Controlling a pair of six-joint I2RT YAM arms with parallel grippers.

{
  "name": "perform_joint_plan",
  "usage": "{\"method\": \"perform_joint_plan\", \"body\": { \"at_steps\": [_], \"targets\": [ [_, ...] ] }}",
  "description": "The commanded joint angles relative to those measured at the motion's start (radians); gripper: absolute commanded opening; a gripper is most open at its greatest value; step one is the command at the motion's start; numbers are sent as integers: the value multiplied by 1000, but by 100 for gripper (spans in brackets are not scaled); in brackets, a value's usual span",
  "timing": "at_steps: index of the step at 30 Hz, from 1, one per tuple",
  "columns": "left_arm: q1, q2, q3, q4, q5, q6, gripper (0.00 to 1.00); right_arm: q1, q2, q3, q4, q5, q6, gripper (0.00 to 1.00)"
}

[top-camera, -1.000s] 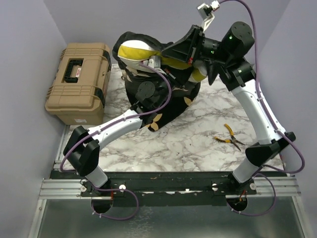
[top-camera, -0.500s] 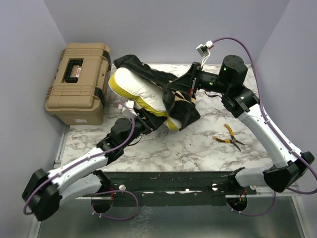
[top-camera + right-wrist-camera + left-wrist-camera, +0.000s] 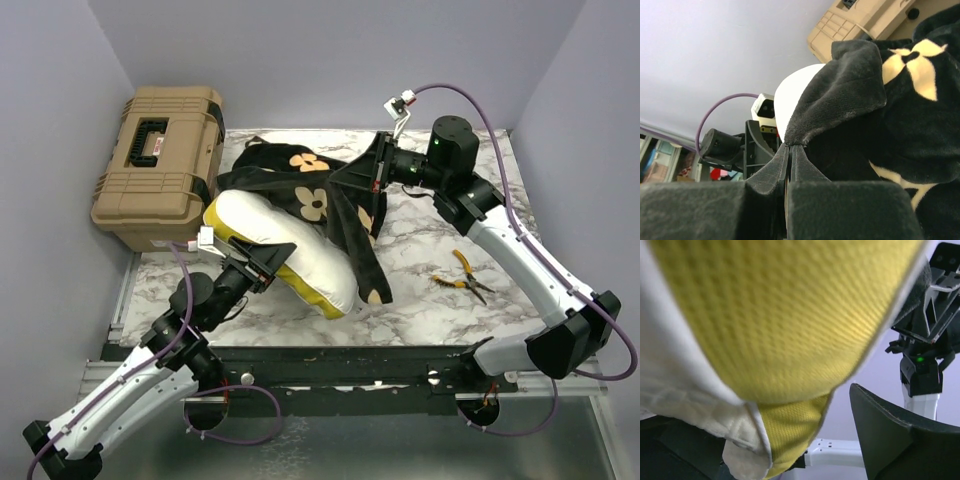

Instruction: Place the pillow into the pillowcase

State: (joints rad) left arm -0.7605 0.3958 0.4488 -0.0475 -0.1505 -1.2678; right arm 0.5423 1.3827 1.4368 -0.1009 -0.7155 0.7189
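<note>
Between the wide-spread left gripper's fingers lies the pillow's edge, unheld.

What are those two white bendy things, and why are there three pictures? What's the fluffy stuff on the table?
They are two robot arms, each ending in a two-finger gripper. One picture looks down from above; the others come from a camera on each wrist. On the marble table lie a cream pillow with a yellow edge, a black flowered pillowcase partly over it, and yellow pliers; a tan toolbox stands at the left. The right gripper pinches the pillowcase's edge. The left gripper is open around the pillow's edge, holding nothing.
</note>
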Motion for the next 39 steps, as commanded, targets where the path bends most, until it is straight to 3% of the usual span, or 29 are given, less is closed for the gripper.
{"method": "perform_joint_plan", "body": {
  "at_steps": [1, 6, 8, 9, 11, 14, 19, 23, 30, 34, 39],
  "targets": [
    [6, 56, -3, -9, -91, -14, 87, 7, 7, -33, 86, -39, 57, 0],
    [7, 200, 29, 6, -168, 18, 29, 7, 6, 1, 118, -145, 71, 0],
    [6, 239, 29, 89, -218, 44, 6, 7, -1, -1, 210, -235, 118, 0],
    [7, 256, 18, 159, -243, 62, 0, 8, -7, -9, 276, -278, 150, 0],
    [7, 295, -16, 341, -289, 100, 0, 18, -15, -9, 372, -350, 210, 0],
    [6, 398, -38, 611, -327, 171, 0, 65, -13, 50, 354, -397, 195, 0],
    [1, 655, 116, 900, -217, 371, 0, 166, 25, 146, 274, -385, 158, 0],
    [-26, 794, 168, 1165, -274, 497, 0, 252, 50, 192, 299, -369, 175, 0],
    [-26, 972, 290, 1200, -309, 593, 0, 368, 68, 282, 370, -336, 237, 0],
    [-21, 1025, 278, 1195, -424, 562, 0, 413, 56, 345, 375, -305, 227, 0],
    [17, 1063, 299, 1134, -422, 480, 0, 428, 3, 373, 359, -280, 177, 0]
  ]
}}
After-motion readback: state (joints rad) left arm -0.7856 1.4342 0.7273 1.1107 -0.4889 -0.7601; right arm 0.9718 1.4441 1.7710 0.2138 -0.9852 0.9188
